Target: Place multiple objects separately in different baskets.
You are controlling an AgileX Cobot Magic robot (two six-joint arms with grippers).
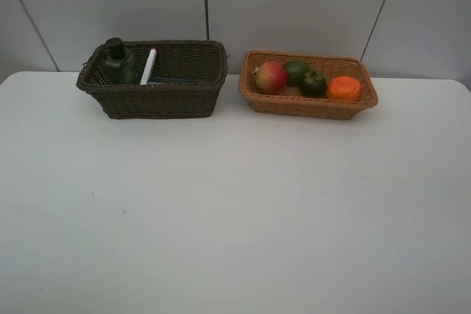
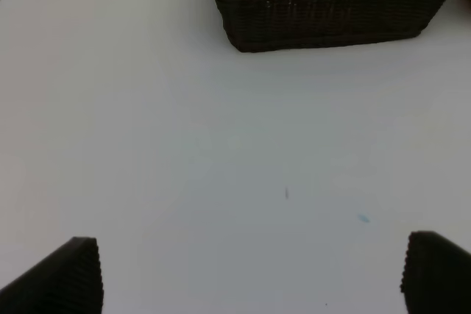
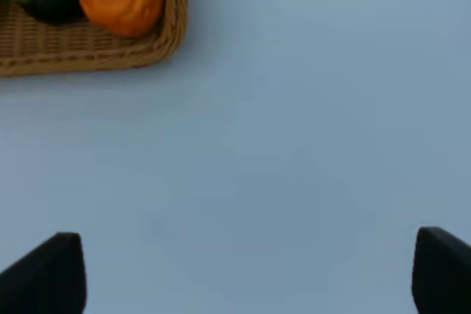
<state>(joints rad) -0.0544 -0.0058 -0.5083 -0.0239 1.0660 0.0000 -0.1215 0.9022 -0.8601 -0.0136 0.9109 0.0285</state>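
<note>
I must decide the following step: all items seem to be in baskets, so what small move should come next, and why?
Probably none beyond keeping both grippers back and open: the bottle and marker sit in the dark basket, the fruits in the tan basket, and no item lies on the table.

Only fingertips of each arm show, in the wrist views. Left gripper (image 2: pixel 250 277): two black wedge-shaped fingertips (image 2: pixel 62 277), matte, with fine ribbed texture along the inner edges. Right gripper (image 3: pixel 246 273): two black wedge-shaped fingertips (image 3: pixel 48 273), same tapered shape, surface detail blurred. No arm visible in the exterior high view.
</note>
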